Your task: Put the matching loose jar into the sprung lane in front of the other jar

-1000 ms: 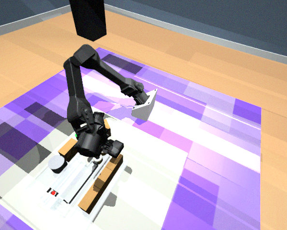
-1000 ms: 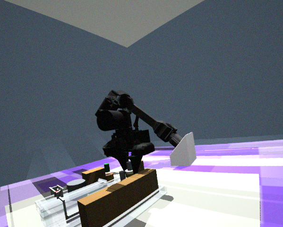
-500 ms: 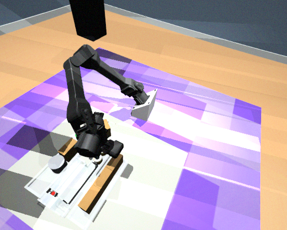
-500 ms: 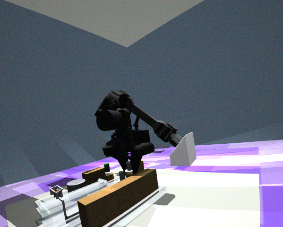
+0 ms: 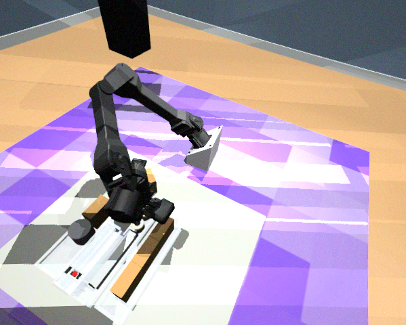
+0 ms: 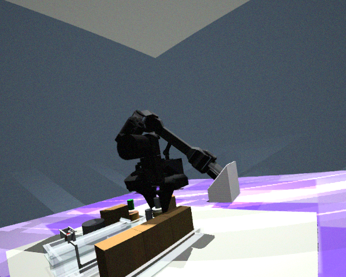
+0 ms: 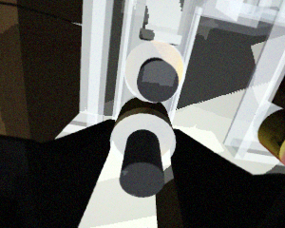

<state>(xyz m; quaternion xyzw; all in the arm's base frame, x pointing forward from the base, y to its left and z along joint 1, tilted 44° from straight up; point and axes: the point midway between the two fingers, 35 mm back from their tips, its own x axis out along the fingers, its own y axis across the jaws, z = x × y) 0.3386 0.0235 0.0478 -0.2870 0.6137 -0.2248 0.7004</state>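
Note:
My gripper (image 6: 158, 208) (image 7: 142, 130) is shut on a jar with a pale shoulder and a dark grey cap (image 6: 157, 202) (image 7: 142, 180). The held jar is upright or nearly so, at the front end of the clear-walled sprung lane (image 7: 189, 57). A matching jar with a dark grey cap (image 6: 148, 213) (image 7: 157, 82) stands in the lane just behind it. The held cap looks higher than the other in the exterior view. In the wrist view the two jars overlap; I cannot tell whether they touch. The held jar's base and the front stop are hidden.
A row of wooden blocks (image 5: 129, 276) (image 6: 119, 238) runs beside the lane. Another block (image 5: 99, 206) (image 6: 114, 213), a dark round cylinder (image 5: 80, 231) (image 6: 92, 226) and a green-capped jar (image 6: 130, 204) are on the other side. A yellowish jar (image 7: 275, 133) is at the wrist view's right edge.

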